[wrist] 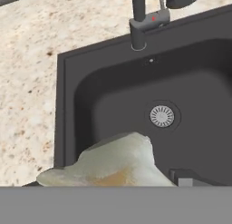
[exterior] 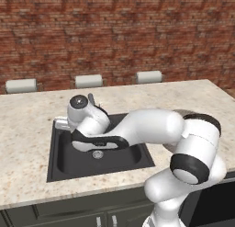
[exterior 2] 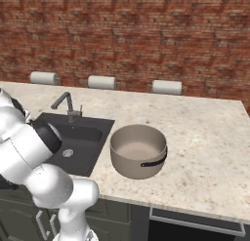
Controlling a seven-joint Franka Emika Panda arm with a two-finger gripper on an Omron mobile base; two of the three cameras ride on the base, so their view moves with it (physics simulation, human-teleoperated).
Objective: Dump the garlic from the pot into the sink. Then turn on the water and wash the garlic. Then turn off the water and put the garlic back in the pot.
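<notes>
Nearest, the white arm [exterior: 151, 129] bends from the front of the desk [exterior 2: 205, 152] and reaches left and down into the sink [exterior 2: 93, 123], a dark rectangular basin set into the speckled stone top. In the hand view the garlic [wrist: 113, 162] looms large and pale at the bottom edge, right at the fingers [wrist: 183, 177]. One dark tip shows just right of it. Whether the fingers are gripping the garlic or only standing open around it cannot be told, since the contact is out of sight. The garlic is within the sink's outline, toward its near left part, nearer and further left than the round silver drain [wrist: 161, 116]. Whether it rests on the basin floor or hangs above it is unclear. The drain lies on the floor of the basin, about mid-way across. At the far rim of the sink stands the short grey faucet [exterior 2: 66, 104], its spout arching over the basin. To the right of the sink, just beside its rim, the pot [exterior 2: 139, 150] sits upright on the desk, with one dark handle facing near right and its pale inside showing. Three chair backs stand behind the desk's far edge, well apart from one another. Behind them rises a red brick wall [exterior 2: 146, 30].
</notes>
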